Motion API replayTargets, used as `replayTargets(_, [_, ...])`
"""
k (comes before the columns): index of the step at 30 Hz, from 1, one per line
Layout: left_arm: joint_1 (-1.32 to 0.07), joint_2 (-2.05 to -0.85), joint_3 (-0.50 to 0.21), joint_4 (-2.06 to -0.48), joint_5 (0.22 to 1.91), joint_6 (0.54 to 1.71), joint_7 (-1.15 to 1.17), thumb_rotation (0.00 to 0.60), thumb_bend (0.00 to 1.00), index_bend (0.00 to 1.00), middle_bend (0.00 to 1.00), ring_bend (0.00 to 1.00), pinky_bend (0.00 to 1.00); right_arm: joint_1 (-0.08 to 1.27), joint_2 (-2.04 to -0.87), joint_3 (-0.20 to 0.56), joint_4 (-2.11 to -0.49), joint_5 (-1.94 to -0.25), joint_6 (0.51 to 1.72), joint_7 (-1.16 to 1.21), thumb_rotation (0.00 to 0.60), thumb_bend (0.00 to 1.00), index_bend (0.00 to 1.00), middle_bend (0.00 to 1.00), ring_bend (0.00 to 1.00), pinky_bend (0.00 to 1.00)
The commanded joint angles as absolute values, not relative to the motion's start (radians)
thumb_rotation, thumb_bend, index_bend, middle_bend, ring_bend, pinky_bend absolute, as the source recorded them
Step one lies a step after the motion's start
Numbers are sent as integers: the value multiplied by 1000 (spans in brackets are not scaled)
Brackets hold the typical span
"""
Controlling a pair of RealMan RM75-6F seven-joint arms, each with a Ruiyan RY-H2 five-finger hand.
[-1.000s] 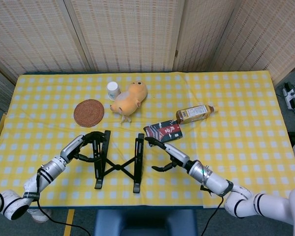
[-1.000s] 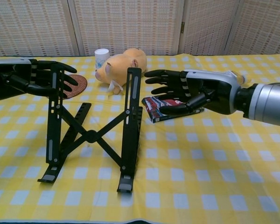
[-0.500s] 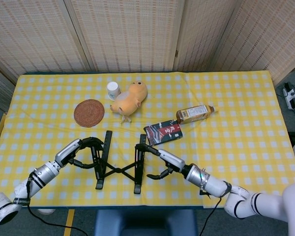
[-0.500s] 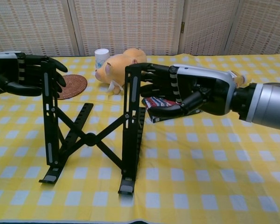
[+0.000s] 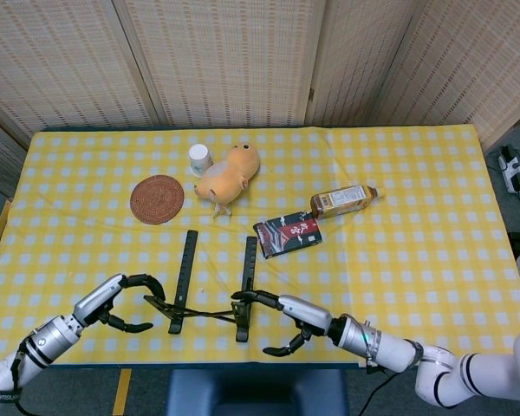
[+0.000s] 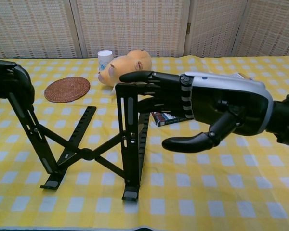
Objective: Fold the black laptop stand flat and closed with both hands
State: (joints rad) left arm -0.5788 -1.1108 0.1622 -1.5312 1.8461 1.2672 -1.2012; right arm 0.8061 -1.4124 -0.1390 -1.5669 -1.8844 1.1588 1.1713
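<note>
A: Stand position? The black laptop stand (image 6: pixel 94 147) sits on the yellow checked tablecloth (image 5: pixel 416 199) at the near edge, between the two arms. Chest view shows both uprights raised and the crossed struts meeting at a central pivot, so it is not folded flat.

B: Right hand? The right hand (image 6: pixel 202 108) is at the top of the right upright; extended fingers (image 6: pixel 144 77) lie over its upper end, thumb curled underneath and apart from the bar. No closed grip visible, fingers spread.

A: Left hand? The left hand (image 5: pixel 126 299) is at the top of the left upright. Head view shows fingers curved, just beside the stand's near left end. Chest view crops it at the frame edge, so whether it clasps the bar or only rests against it cannot be told.

B: Other items, all farther back: woven coaster (image 5: pixel 156 199), white cup (image 5: pixel 199 159), yellow plush toy (image 5: pixel 228 173) beside the cup, dark snack packet (image 5: pixel 288 232) just behind the stand's right rail, lying bottle (image 5: pixel 343 200) near the packet.
</note>
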Motion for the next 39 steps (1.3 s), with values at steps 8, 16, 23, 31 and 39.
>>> replayTargets(8, [-559,-1100,208,-1535,1884,1305,-1145,600,234,501,467,413,338,812,-1420,-164,-1585,-1867,1161,1172,600,343,0,92,122,0])
replayTargets(16, [-564,-1102,216,-1545,1878,1309,-1131,600,234,502,468,413,338,836,-1473,-152,-1547,-1821,1130,1253,600,342,0,92,130,0])
replayTargets(23, [-568,-1102,222,-1551,1869,1305,-1125,600,234,501,467,413,338,856,-1529,-158,-1487,-1799,1102,1360,600,343,0,102,139,0])
replayTargets(31, [-572,-1105,223,-1549,1851,1296,-1127,600,234,501,468,413,338,868,-1566,-178,-1435,-1785,1084,1463,600,343,0,111,146,0])
replayTargets(39, [-580,-1104,223,-1552,1839,1285,-1129,600,234,502,467,412,338,867,-1589,-213,-1395,-1787,1086,1565,600,343,0,112,148,0])
